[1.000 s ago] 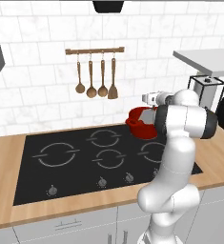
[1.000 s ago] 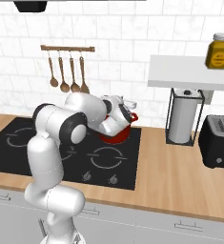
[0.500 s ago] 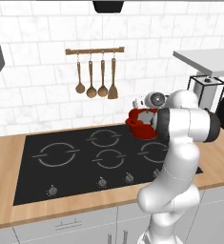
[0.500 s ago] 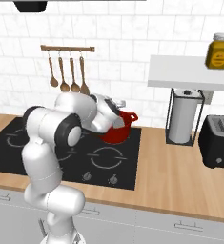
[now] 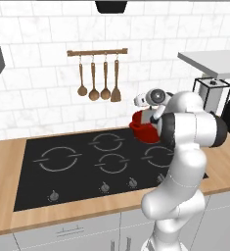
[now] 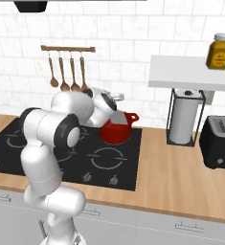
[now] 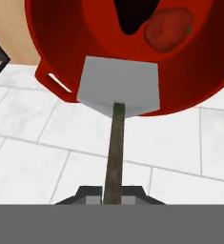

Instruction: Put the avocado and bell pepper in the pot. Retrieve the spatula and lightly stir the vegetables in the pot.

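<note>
Nearest the camera on the hand, the fingers are clamped together on the thin dark handle of the spatula, which runs straight out from between them to its flat light-grey blade. Just beyond the blade's far edge lies the pot, a bright-red round vessel seen from above, with one small loop handle showing just off the blade's near left corner. The blade overlaps the pot's near rim; whether it touches the rim or hangs just over it is hard to tell from this angle. Farther in, ahead and to the right of the blade, the bell pepper rests on the pot's floor, glossy red with a tiny dark stem at its right. A dark patch sits beside it toward the pot's middle, too indistinct to name.

From the base cameras, the arm rises from the front of the wooden surface, bends at a raised elbow and reaches back over the black cooktop, with the hand turned down at the pot on the rear right burner. Farther back, brown wooden utensils hang on the tiled wall.
</note>
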